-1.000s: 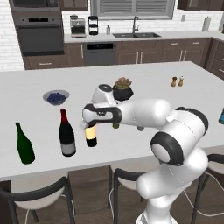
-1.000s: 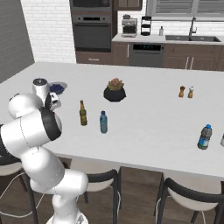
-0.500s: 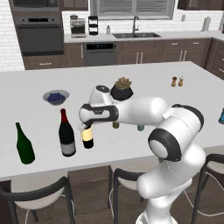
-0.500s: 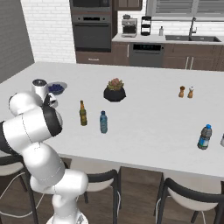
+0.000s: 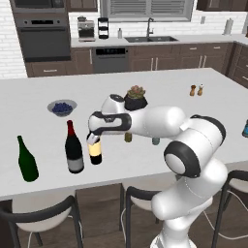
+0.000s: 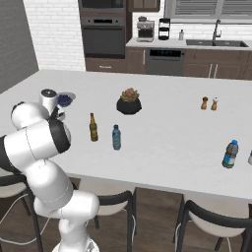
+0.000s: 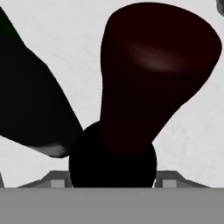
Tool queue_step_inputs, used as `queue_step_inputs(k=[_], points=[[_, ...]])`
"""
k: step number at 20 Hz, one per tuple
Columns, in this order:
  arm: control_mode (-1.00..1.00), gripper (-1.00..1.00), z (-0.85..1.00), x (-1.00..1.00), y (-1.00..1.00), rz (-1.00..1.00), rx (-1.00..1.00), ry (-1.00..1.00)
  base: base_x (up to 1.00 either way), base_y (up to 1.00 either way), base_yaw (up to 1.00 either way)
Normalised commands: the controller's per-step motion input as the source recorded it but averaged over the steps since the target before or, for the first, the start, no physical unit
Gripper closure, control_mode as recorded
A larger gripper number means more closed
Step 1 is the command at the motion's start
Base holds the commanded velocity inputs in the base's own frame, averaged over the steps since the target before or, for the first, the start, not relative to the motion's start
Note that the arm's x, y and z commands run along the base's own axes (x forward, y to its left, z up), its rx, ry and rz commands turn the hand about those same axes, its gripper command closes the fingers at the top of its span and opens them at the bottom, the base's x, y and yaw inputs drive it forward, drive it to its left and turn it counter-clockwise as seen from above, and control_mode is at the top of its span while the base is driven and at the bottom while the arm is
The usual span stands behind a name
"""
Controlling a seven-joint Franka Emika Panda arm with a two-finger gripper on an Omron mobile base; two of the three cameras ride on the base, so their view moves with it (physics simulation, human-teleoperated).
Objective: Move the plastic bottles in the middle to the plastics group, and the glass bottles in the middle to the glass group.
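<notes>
My gripper (image 5: 92,136) is shut on the upper body of the black wine bottle (image 5: 95,152) with the tan-yellow label, which stands upright at counter level beside the red-topped bottle (image 5: 73,147). The plain green bottle (image 5: 27,160) stands further left. In the hand view the held bottle's black body (image 7: 113,162) sits between my fingertips (image 7: 53,178), with the red-topped bottle (image 7: 153,74) and the green bottle (image 7: 26,96) beyond it. The slim olive-brown bottle (image 6: 93,127) and the small blue plastic bottle (image 6: 116,137) stand mid-counter. Another blue bottle (image 6: 229,154) stands far right.
A potted plant (image 6: 129,102) sits behind the two middle bottles. A bowl of blueberries (image 5: 62,107) lies at the back left, and salt and pepper shakers (image 6: 209,103) at the back right. Stools line the counter's near edge (image 5: 72,181).
My gripper has carried the black wine bottle a little left and down, closer to the red-topped bottle. The other bottles have not moved.
</notes>
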Motion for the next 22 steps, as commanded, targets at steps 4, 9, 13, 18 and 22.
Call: queue_step_inputs(k=[4,9,13,18,22], points=[[-1.0,1.0,0.0,0.0,0.06,0.07,0.03,-0.04,0.0,0.0,0.0],[-1.0,1.0,-0.04,0.0,0.0,0.04,0.04,-0.09,0.0,0.0,0.0],[-1.0,1.0,-0.05,0.0,0.0,0.04,0.04,-0.06,0.0,0.0,0.0],[-1.0,1.0,-0.31,0.0,0.0,0.04,0.01,-0.01,0.0,0.0,0.0],[-1.0,1.0,-0.21,0.0,0.0,0.02,0.0,0.0,0.0,0.0,0.0]])
